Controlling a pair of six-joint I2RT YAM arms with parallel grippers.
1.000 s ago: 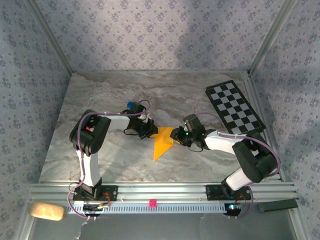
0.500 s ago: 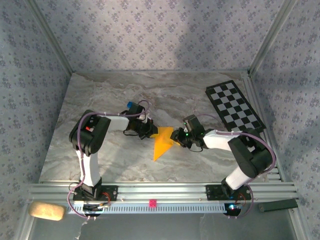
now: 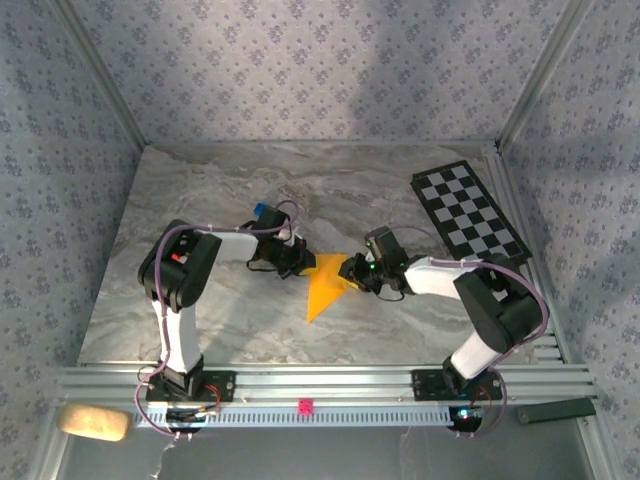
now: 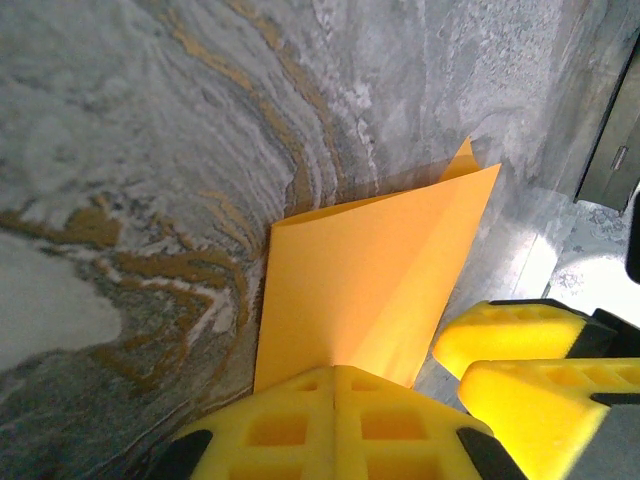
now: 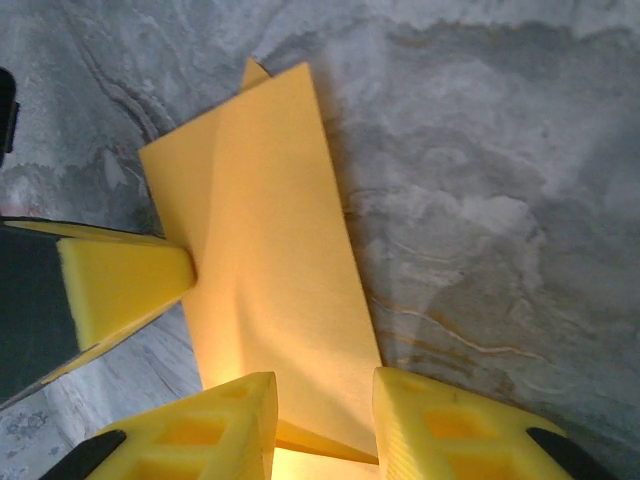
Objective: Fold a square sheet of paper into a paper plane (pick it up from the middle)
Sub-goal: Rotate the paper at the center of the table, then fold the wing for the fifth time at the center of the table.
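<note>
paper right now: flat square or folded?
Folded. The square sheet of paper is a narrow pointed wedge; the right wrist view shows a diagonal crease and overlapping layers.

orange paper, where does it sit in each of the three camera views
top view: orange paper mid-table, pointed tip toward the near edge
left wrist: orange paper centre, rising from the bottom edge
right wrist: orange paper centre-left, rising from the bottom edge
shared landmark: grey marbled table under it

Thin orange-yellow paper sheet (image 3: pixel 325 285): folded into a creased, pointed wedge; mid-table, tip toward the near-left.
</note>
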